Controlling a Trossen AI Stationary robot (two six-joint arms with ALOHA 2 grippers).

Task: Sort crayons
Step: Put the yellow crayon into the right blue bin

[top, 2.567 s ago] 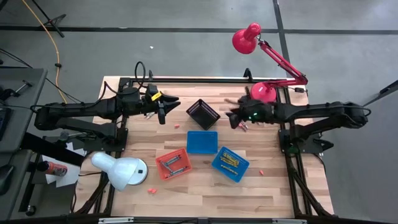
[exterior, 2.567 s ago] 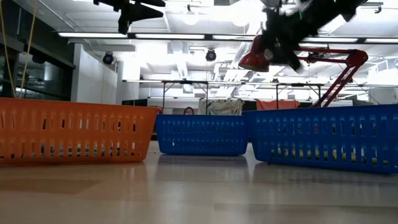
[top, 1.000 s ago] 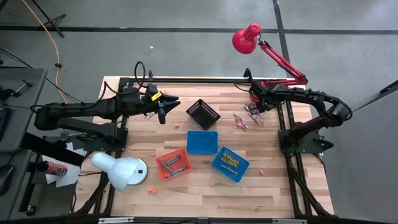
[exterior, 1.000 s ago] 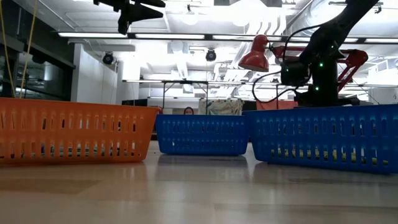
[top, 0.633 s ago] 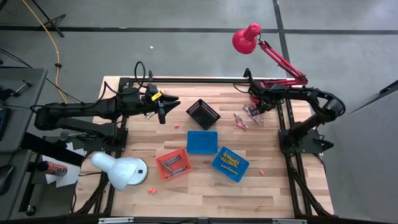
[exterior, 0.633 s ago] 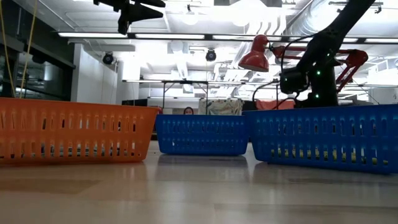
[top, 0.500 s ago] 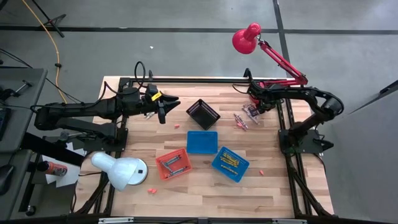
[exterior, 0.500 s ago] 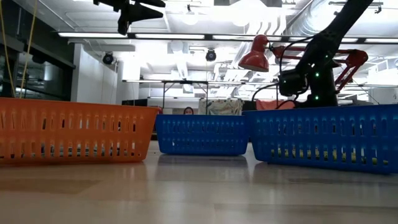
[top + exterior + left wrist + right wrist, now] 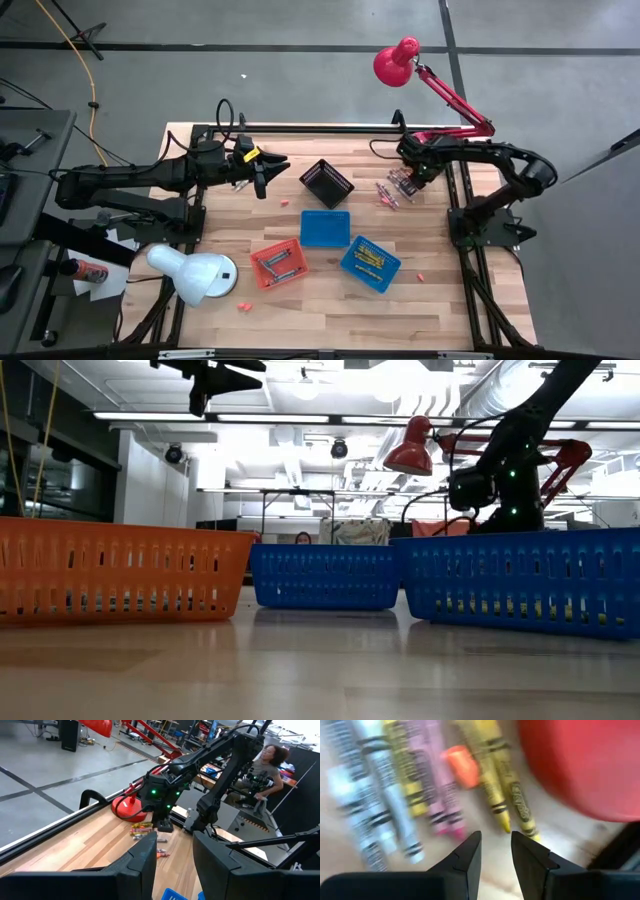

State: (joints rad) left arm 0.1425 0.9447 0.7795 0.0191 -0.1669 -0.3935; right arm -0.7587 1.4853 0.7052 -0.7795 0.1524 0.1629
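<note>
Mostly the loose crayons (image 9: 387, 192) lie in a heap on the far right of the table (image 9: 420, 300), beside the red lamp base (image 9: 126, 808); close up they show yellow, pink, grey and an orange stub (image 9: 461, 766). The right gripper (image 9: 405, 183) hangs low over that heap, its fingers (image 9: 465, 857) a narrow gap apart and holding nothing. More crayons lie in the orange basket (image 9: 278, 263) and the nearer blue basket (image 9: 370, 263); a few strays dot the wood. The left gripper (image 9: 262, 182) waits raised at far left, fingers (image 9: 142, 857) parted, empty. A black basket (image 9: 326, 182) stands between the arms.
</note>
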